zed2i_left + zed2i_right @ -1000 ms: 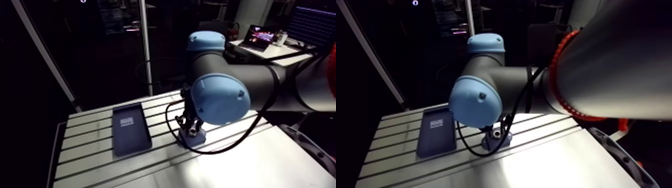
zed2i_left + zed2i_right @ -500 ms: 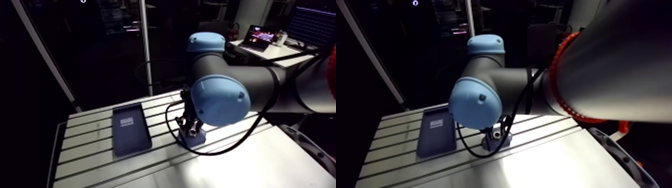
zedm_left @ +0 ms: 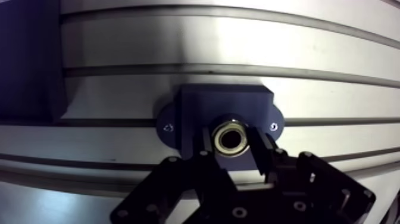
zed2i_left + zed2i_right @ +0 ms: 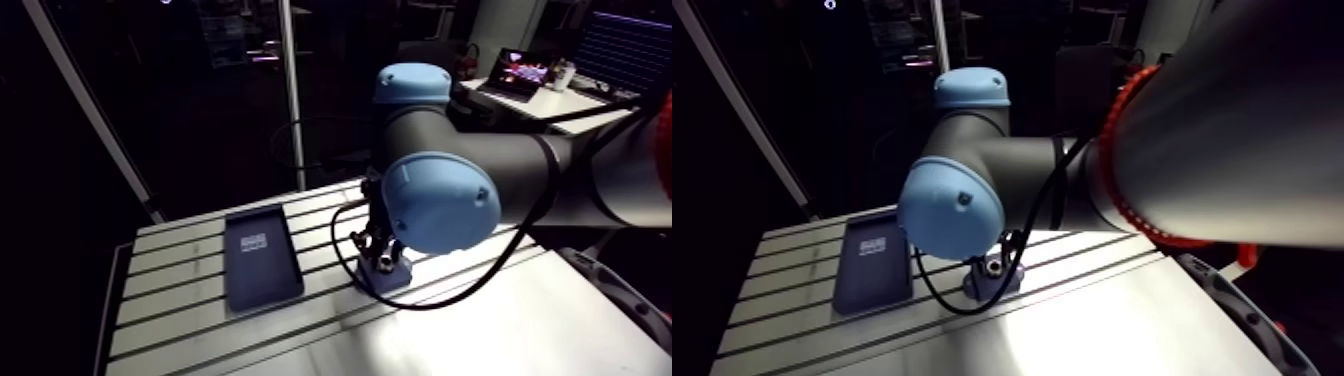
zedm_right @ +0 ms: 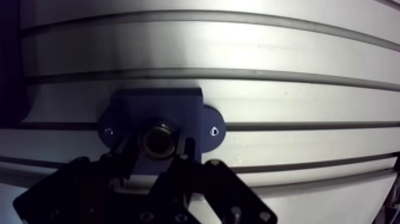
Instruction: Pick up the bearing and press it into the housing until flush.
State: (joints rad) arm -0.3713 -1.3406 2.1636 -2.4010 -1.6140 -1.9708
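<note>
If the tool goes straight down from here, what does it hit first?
The housing: the tool is shut on the bearing right over its bore, table beneath. How deep the bearing sits is unclear.

dim, soft views — glare across the table (image 4: 500, 322).

Open slotted table (image 3: 238, 44) ahead of and beside housing (image 3: 196, 101), dark tray (image 4: 262, 258) lying well apart
</note>
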